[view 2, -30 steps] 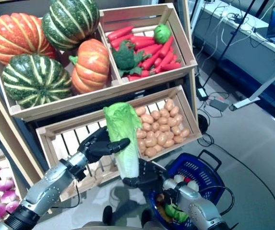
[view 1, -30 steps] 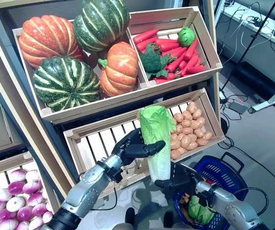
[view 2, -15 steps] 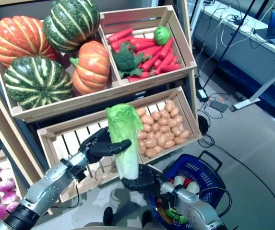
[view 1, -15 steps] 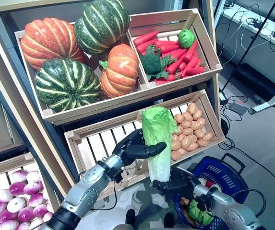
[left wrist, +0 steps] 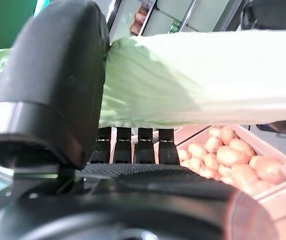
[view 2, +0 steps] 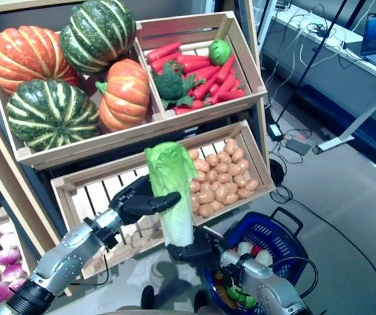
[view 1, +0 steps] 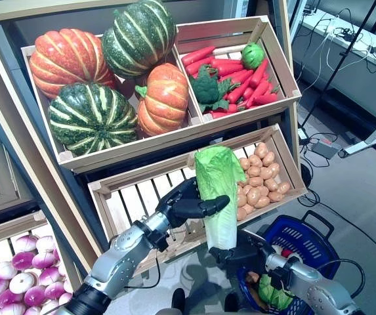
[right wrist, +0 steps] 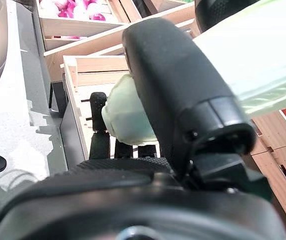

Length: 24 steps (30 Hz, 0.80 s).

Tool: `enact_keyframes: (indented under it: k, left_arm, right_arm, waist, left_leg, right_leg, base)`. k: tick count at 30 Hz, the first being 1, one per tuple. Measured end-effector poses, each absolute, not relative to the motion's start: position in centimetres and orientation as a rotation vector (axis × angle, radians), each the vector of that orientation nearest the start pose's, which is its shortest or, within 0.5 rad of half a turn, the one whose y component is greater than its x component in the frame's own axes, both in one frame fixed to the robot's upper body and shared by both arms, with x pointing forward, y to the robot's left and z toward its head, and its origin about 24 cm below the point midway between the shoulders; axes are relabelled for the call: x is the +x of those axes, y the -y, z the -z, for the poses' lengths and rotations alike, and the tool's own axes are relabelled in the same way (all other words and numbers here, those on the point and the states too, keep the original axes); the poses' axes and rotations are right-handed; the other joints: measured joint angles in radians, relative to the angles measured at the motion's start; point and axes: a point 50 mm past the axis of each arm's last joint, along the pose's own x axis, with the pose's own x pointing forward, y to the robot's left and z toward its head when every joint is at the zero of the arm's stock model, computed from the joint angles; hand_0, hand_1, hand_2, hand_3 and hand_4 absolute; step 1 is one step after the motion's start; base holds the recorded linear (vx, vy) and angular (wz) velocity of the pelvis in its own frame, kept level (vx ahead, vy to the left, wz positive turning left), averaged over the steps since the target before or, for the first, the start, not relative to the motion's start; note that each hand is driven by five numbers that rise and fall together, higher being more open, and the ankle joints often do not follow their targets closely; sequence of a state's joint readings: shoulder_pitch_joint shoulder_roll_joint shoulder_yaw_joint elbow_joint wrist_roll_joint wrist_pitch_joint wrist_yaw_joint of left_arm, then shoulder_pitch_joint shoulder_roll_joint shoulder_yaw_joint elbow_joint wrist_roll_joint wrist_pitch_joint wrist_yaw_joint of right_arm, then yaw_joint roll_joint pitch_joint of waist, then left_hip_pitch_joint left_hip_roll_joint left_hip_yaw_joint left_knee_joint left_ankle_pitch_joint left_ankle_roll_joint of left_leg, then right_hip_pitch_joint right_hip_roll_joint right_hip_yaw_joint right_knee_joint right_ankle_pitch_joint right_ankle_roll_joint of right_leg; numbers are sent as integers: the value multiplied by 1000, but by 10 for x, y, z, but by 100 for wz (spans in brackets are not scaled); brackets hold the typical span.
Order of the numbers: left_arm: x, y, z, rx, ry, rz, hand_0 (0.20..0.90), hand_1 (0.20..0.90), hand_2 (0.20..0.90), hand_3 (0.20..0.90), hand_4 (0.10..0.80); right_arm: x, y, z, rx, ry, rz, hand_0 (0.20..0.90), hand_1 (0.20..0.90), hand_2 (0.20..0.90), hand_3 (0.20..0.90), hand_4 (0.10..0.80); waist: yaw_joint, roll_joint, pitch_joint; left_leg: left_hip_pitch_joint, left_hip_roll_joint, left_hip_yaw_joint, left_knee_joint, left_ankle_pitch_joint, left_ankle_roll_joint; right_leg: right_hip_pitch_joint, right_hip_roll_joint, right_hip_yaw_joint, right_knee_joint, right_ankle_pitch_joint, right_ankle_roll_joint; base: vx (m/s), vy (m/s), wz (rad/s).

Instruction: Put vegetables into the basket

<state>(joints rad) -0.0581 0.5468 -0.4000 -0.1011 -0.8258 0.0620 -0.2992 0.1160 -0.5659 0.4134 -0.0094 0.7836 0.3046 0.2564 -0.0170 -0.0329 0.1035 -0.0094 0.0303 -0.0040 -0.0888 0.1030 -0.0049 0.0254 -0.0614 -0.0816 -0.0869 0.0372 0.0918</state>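
Observation:
A pale green napa cabbage (view 1: 218, 190) stands upright in front of the lower crate, held by both hands. My left hand (view 1: 182, 205) is shut round its middle, thumb (left wrist: 53, 85) across the leaves and fingers (left wrist: 133, 145) behind. My right hand (view 1: 239, 252) is shut on the white base (right wrist: 128, 117), thumb (right wrist: 177, 100) over it. The blue basket (view 1: 306, 226) sits on the floor just right of the right hand, with a few vegetables (view 1: 276, 295) inside.
Behind the cabbage is a slatted wooden crate (view 1: 128, 197) whose right part holds potatoes (view 1: 260, 177). Above it, crates hold pumpkins (view 1: 96, 72), carrots (view 1: 240, 72) and broccoli (view 1: 207, 82). Purple-white bulbs (view 1: 17, 275) lie at the lower left. Cables and stands cross the floor at right.
My right hand has slid slightly left and closed in under the cabbage's base. The left hand keeps its hold. The whole view has shifted a little.

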Motion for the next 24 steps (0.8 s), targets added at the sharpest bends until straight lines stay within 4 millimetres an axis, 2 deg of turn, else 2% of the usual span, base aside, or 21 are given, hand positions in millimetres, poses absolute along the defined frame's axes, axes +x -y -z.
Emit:
enact_keyframes:
  k: [5,24]
  left_arm:
    - [231,-125,-54,-312,-157,770,900,900,900,900,800]
    - [231,-124,-53,-316,-161,775,900,900,900,900,800]
  right_arm:
    - [189,163,22,268,-639,-525,300,300,300,300,400]
    - [189,164,22,271,-639,-513,300,300,300,300,400]
  waist:
    - [1,1,-1]
    - [1,7,-4]
  left_leg:
    - [0,0,0,0,0,0]
    - [1,0,3,0,-1,0]
  right_leg:
    - [0,0,0,0,0,0]
    - [0,0,4,-1,0,0]
  base:
    - [0,0,0]
    - [0,0,0]
